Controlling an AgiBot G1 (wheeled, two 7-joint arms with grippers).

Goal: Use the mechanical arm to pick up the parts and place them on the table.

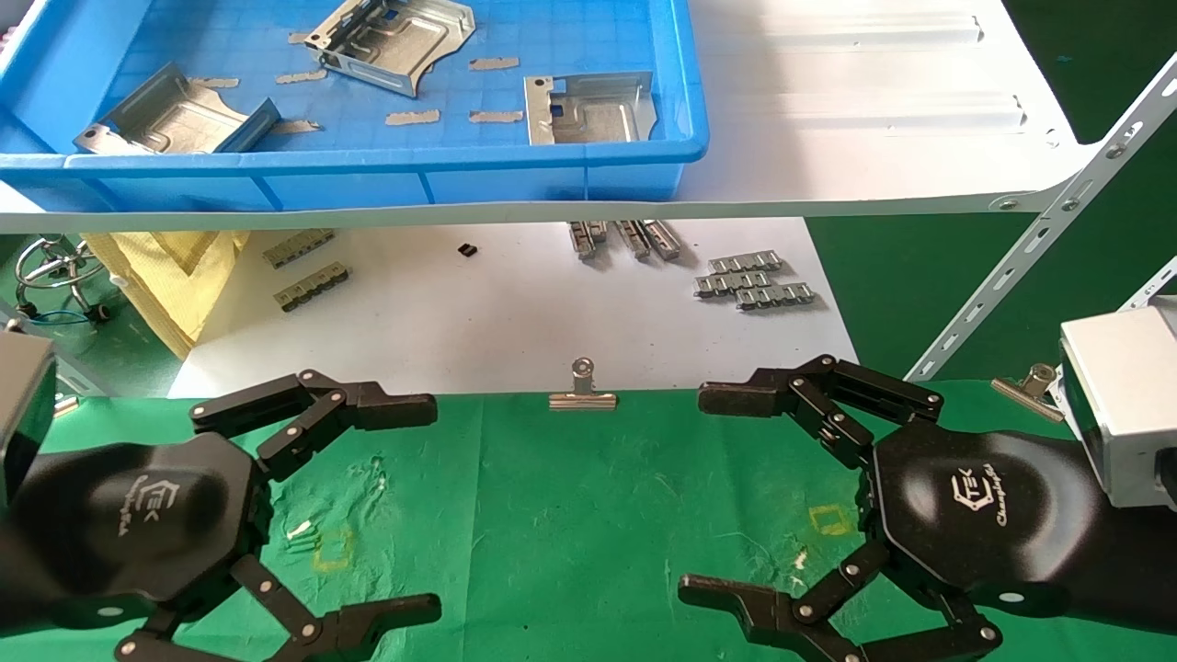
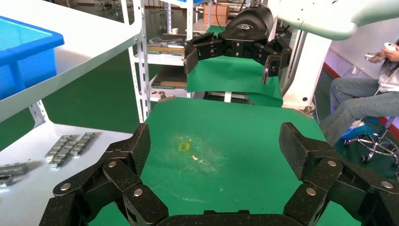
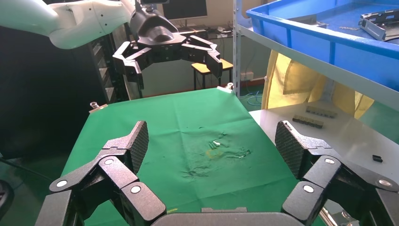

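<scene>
Evidently nothing has been picked up yet: both end effectors hover well above the green table (image 1: 588,515), facing each other, each spread wide and empty. The left end effector (image 1: 432,506) and the right end effector (image 1: 701,492) are well apart, with bare cloth between them.

The parts lie beyond and above both end effectors, in the blue tray (image 1: 368,175) on the white shelf board (image 1: 874,119). One part (image 1: 588,108) rests nearest the right end effector, close to the tray's front wall; a second part (image 1: 395,37) lies farther back, and a third part (image 1: 175,118) sits ahead of the left end effector.

These plates look like thin stamped metal: probably light, stiff and rather slippery, with sharp flanges. Lying flat, they offer little to pinch, so an upturned edge flange seems the best place to close the fingers.

Room is tight in places. The tray's raised wall stands between the end effectors and the parts, so the reach likely has to go up and over its rim. The shelf's slanted brace (image 1: 1039,248) runs just beyond the right end effector. A binder clip (image 1: 582,391) marks the table's far edge, with small grey clip strips (image 1: 754,280) on the lower board past it.
</scene>
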